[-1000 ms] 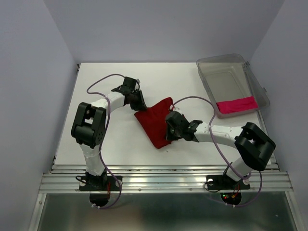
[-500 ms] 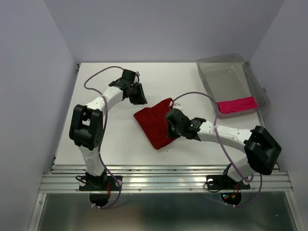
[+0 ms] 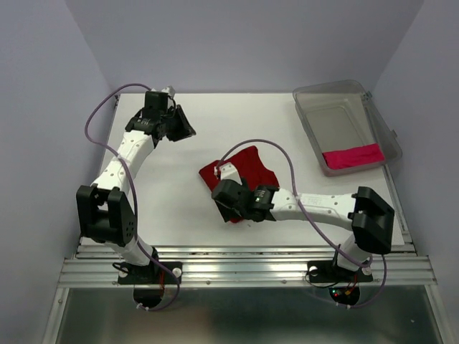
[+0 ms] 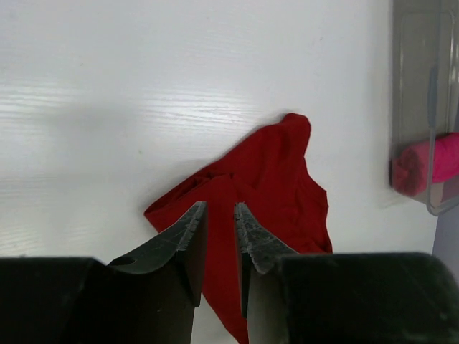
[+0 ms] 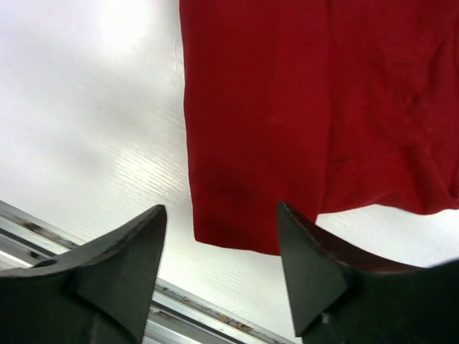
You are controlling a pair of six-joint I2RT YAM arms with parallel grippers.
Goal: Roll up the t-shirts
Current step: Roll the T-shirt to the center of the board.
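The dark red t-shirt (image 3: 252,163) lies crumpled and partly folded at the table's middle. My right gripper (image 3: 221,202) hovers over its near-left corner, covering part of it. In the right wrist view that gripper (image 5: 222,218) is open wide above the folded red t-shirt (image 5: 265,107), holding nothing. My left gripper (image 3: 183,127) is off at the far left, clear of the cloth. In its own view the left gripper (image 4: 221,209) shows a narrow gap with nothing between the jaws, and the red t-shirt (image 4: 276,179) lies beyond. The magenta-pink t-shirt (image 3: 351,156) lies rolled in the bin.
A clear plastic bin (image 3: 337,115) stands at the back right; in the left wrist view the bin (image 4: 416,72) holds the pink t-shirt (image 4: 434,161). A metal rail (image 3: 244,266) runs along the table's near edge, and the same rail (image 5: 50,231) shows just below the right fingers.
My right gripper opened, let go of the red t-shirt and shifted left to its near corner. The left arm drew back from the shirt toward the far left.
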